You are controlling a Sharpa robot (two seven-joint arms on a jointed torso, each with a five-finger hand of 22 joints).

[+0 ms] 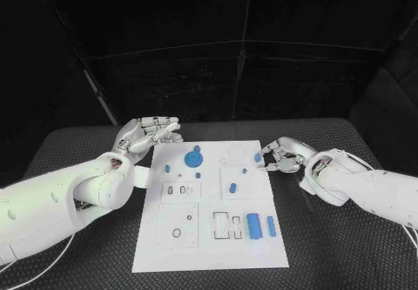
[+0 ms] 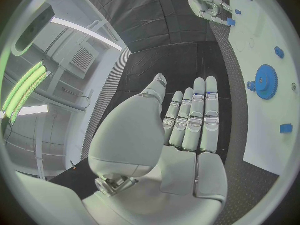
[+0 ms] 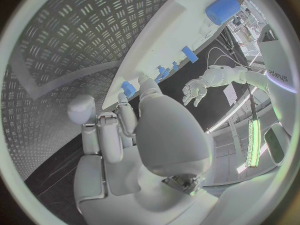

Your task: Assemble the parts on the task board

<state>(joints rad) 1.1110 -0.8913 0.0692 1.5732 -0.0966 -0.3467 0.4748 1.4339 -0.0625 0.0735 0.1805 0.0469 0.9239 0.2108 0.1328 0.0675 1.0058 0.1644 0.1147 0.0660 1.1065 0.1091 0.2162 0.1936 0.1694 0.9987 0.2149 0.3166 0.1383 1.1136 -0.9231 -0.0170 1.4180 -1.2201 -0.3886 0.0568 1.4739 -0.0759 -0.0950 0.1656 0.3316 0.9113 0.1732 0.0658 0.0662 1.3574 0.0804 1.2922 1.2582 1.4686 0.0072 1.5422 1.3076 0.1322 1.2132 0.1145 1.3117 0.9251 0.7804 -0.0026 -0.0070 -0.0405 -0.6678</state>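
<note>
I see left hand [image 1: 148, 134] open, fingers straight, hovering off board [image 1: 209, 241] at 10 o'clock. Right hand [image 1: 280, 155] pinches small blue part [image 1: 258, 157] at board's 2 o'clock edge. Blue gear [image 1: 193, 159] on board, upper left.

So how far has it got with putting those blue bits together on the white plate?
Early on, it seems. A blue gear already sits on the task board. The right robot hand pinches a small blue part at the board's edge. The left robot hand hovers open. A blue cylinder and bar lie loose.
</note>
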